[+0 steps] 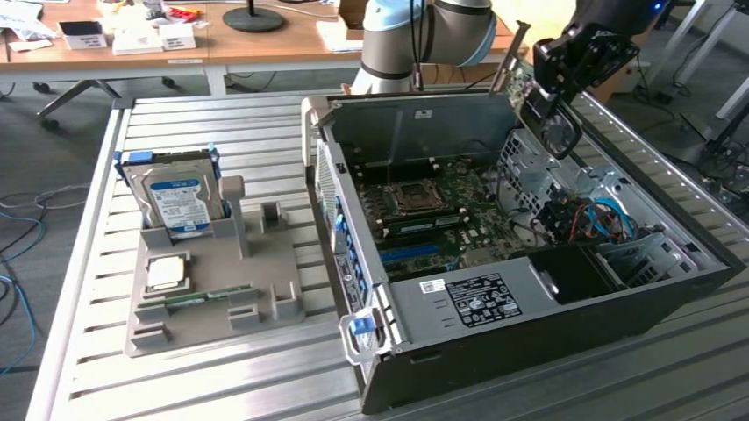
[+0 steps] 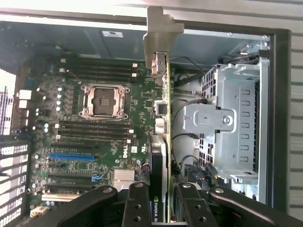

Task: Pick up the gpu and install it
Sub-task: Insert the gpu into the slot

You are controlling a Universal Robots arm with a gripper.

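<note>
Claw: I see the black two-finger gripper clamped on the card.
Card: thin green gpu with silver bracket, edge-on over the green motherboard, seemingly unseated.
Place: far right, above the open black computer case.

You see the gpu with its dull silver metal bracket. The table is ribbed, shiny metal. The holder looks like matt grey plastic.
</note>
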